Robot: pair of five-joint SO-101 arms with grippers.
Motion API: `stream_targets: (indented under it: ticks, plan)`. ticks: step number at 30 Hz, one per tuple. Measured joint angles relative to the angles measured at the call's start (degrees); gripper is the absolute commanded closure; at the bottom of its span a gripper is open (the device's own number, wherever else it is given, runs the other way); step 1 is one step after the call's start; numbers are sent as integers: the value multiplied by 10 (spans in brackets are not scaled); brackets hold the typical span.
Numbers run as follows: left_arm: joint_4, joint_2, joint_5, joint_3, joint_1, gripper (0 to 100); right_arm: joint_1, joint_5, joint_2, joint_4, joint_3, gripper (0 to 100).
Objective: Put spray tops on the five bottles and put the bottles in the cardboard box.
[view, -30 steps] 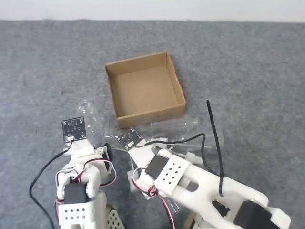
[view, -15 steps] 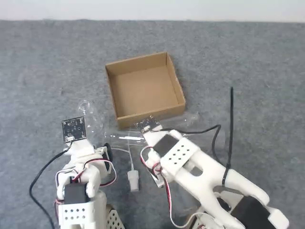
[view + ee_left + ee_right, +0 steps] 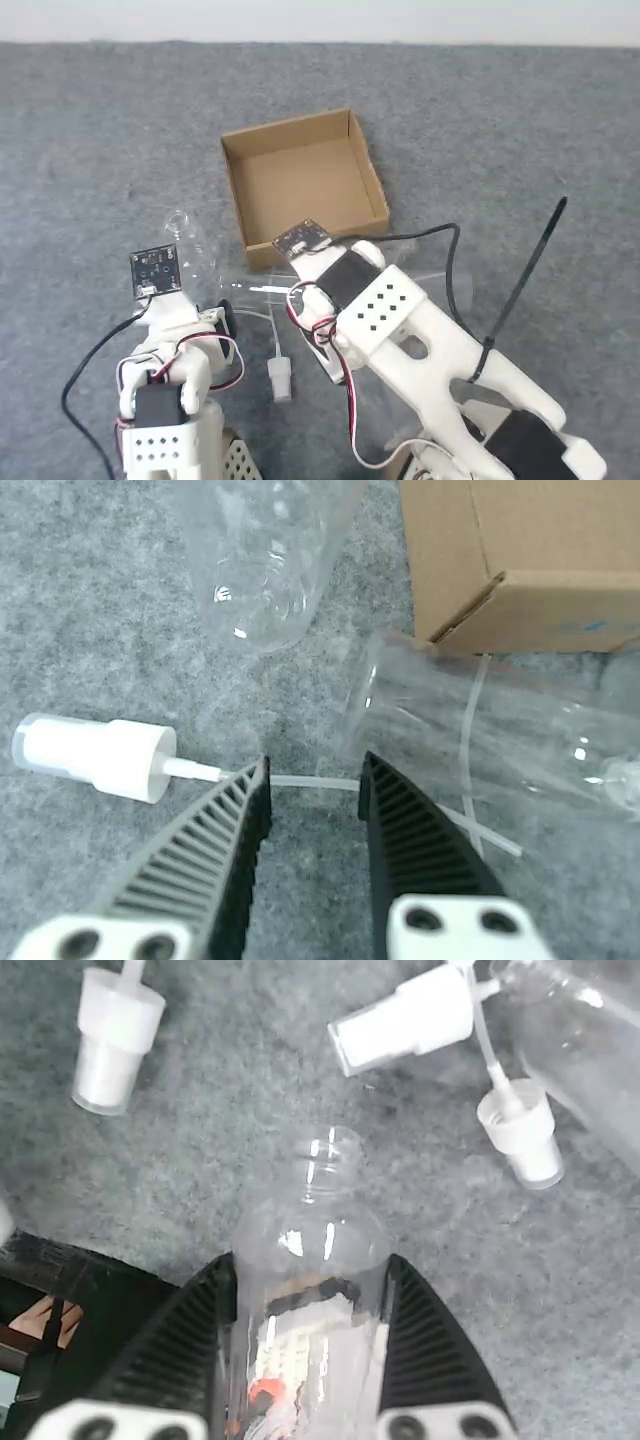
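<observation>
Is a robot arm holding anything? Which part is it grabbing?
The right end effector grips a clear bottle by its body, just below the shoulder. The left end effector is open, holding nothing.

You have wide room on the grey carpet (image 3: 520,130) beyond the cardboard box (image 3: 232,190) — its top stands open. Nearer, lying bottles (image 3: 265,550) and a spray top (image 3: 95,758) crowd its near side.
</observation>
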Motion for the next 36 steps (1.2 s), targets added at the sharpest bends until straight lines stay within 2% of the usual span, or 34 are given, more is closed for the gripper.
stream_targets:
  ticks: [6,14,20,26,36]
  plan:
    - [0,0,0,0,0,866,0,1,-4,0,-11,991]
    - [0,0,0,0,0,866,0,2,-162,0,-11,991]
    - [0,0,0,0,0,866,0,2,-219,-3,-11,991]
    - [0,0,0,0,0,866,0,2,-280,-58,-11,991]
    - [0,0,0,0,0,866,82,2,-342,-152,-2,991]
